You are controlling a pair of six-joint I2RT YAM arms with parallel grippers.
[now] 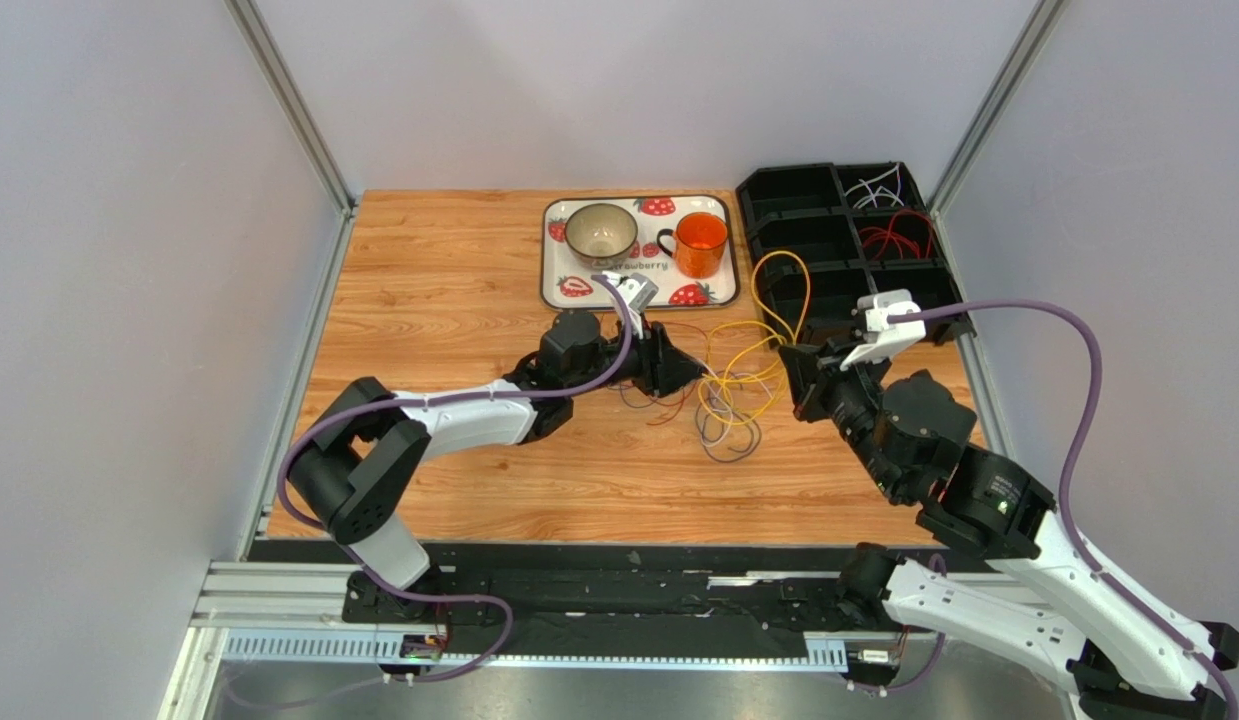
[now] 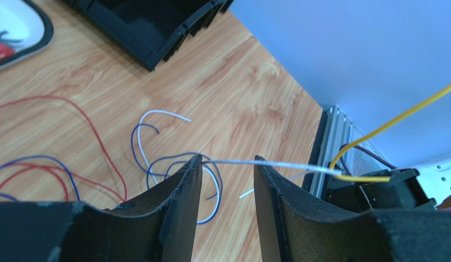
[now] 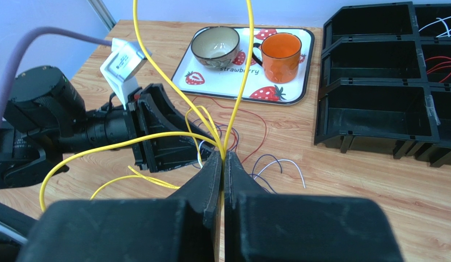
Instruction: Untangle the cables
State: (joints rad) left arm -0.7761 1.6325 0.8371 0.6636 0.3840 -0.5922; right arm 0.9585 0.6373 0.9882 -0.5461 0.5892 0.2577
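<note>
The right gripper (image 3: 223, 156) is pinched tight on a thin yellow cable (image 2: 364, 178), whose loops rise from its closed jaws. The left gripper (image 2: 227, 164) stands about half open and grips nothing. A thin white wire (image 2: 287, 165) merely crosses the gap at its fingertips and stretches, fairly taut, toward the right gripper. The tangle of thin coloured cables (image 1: 726, 405) lies on the wooden table (image 1: 430, 300) just on the near side of the white strawberry-printed tray (image 1: 651, 267), off its right-hand end, between the two grippers. The left gripper is the nearer to the tray. The white wire's long axis follows the line joining the grippers, so a parting pull would likely run along that line.
</note>
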